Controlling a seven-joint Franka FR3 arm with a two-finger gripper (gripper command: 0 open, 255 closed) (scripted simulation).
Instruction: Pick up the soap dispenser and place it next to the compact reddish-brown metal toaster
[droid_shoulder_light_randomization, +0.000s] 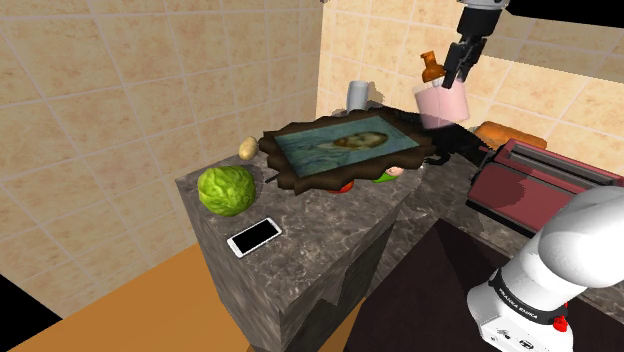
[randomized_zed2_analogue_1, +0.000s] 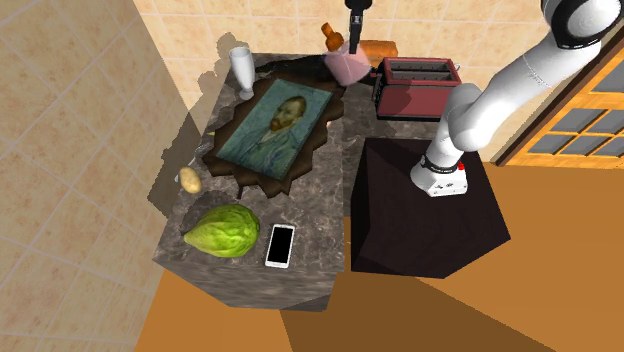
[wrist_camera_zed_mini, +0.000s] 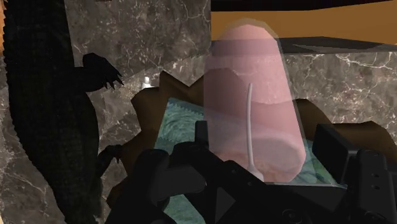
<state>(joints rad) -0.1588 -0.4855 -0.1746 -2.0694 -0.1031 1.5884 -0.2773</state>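
Pink soap dispenser (wrist_camera_zed_mini: 275, 114), inner tube (wrist_camera_zed_mini: 247, 127)

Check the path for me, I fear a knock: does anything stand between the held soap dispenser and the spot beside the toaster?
A crocodile does. The gripper holds the soap dispenser in the air close to the toaster; a black crocodile lies on the counter between them. The framed picture lies aside.
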